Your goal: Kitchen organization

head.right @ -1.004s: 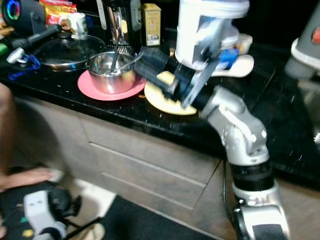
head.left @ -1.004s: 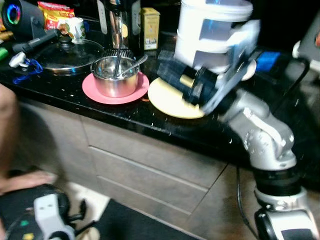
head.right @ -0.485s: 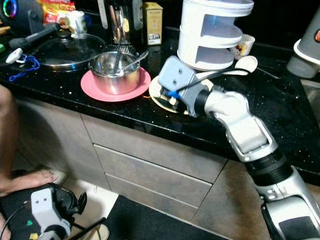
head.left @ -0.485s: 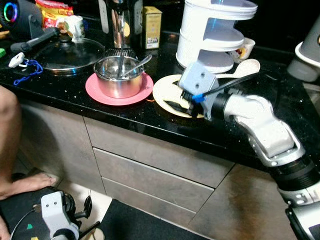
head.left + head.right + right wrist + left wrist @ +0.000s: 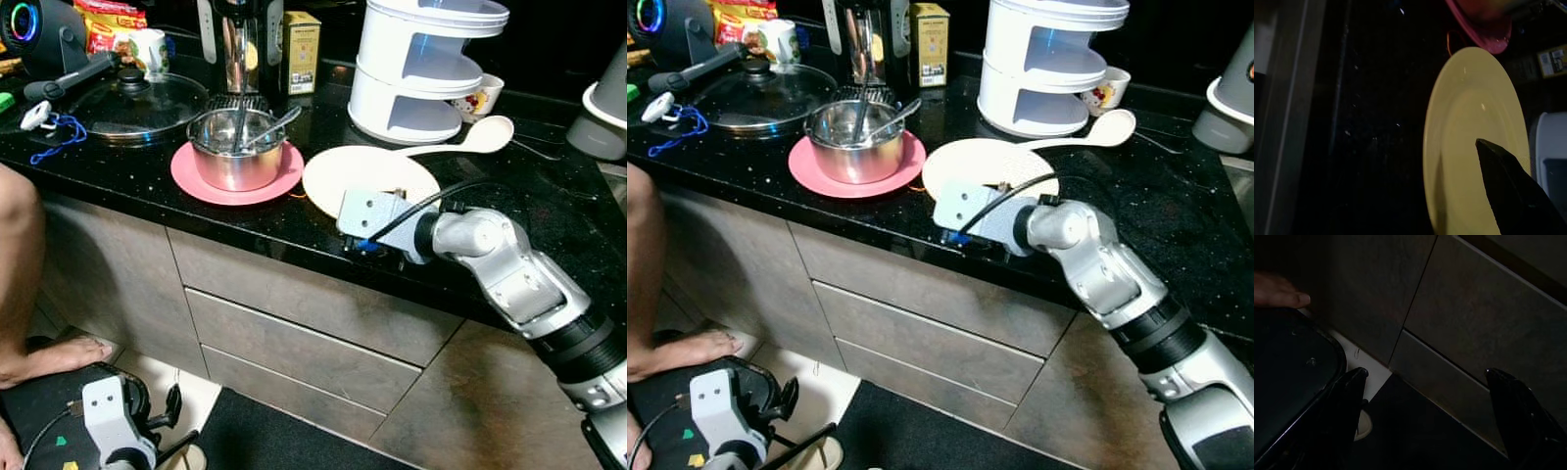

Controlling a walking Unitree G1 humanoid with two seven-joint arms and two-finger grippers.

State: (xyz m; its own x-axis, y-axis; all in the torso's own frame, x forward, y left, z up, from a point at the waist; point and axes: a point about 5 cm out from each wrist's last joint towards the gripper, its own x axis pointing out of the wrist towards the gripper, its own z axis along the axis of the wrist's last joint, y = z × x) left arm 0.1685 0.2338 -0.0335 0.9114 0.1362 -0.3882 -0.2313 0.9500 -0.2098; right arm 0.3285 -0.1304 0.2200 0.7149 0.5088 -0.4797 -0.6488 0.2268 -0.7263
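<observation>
Black counter [image 5: 147,176]: your yellow plate [image 5: 367,176] sits near front edge, just beside pink plate [image 5: 196,181] w/ steel pot [image 5: 235,157]. Right gripper [image 5: 955,230] at that edge; fingers—can't tell. Left gripper [image 5: 1425,421] spread wide, low by drawers [image 5: 294,333].

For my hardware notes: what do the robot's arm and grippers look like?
The right arm is silver with rounded joints, a black band, a grey boxy wrist housing, a blue detail and a black cable. Both the left gripper and the right gripper have long, tapered black fingers.
</observation>
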